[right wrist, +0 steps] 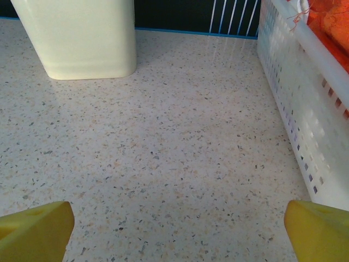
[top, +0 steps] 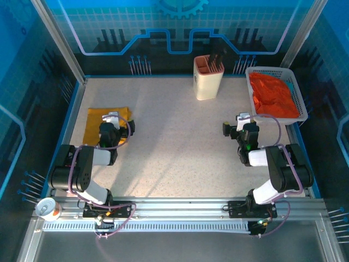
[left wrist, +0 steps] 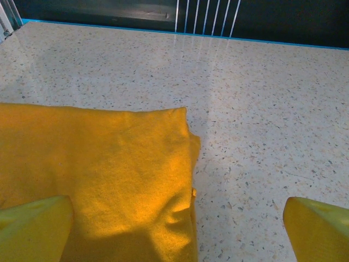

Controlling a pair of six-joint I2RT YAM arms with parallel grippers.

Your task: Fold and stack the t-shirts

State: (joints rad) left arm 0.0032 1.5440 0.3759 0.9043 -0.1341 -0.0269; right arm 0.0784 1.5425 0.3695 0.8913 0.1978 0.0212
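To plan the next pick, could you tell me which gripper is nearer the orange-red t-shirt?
Right. The right gripper is beside the basket holding the orange-red t-shirt; the left gripper hovers over the yellow t-shirt.

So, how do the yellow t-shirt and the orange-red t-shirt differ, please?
The mustard-yellow t-shirt lies folded flat on the table at the left; the orange-red t-shirt sits crumpled in the white basket at the far right. The yellow one forms a neat rectangle, the orange-red one a loose heap. Both are plain soft cloth.

The overhead camera looks down on the table (top: 174,153); both wrist cameras skim it closely, facing rearward.
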